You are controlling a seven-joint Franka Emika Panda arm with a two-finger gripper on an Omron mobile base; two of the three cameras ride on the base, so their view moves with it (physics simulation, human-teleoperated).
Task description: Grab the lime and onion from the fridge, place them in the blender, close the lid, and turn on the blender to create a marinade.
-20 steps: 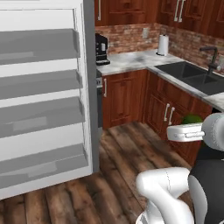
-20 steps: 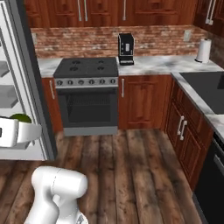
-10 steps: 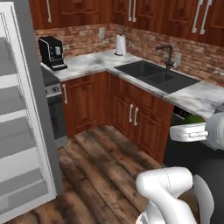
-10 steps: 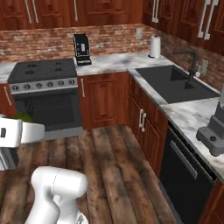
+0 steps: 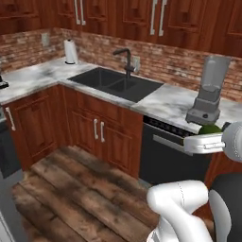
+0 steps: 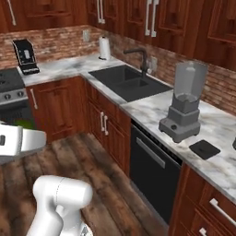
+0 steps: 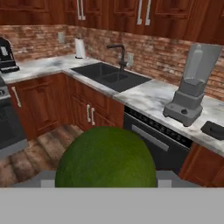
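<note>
Fingers: holding the lime | Risk: lime slips out, or misses the blender jar at upper right and rolls off the tabletop

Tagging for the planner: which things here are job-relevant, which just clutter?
Job:
- dark green round lime, in gripper
- tall grey blender with translucent jar
- flat black squarish lid

Clutter:
- black coffee machine
- white paper towel roll
- black sink faucet
</note>
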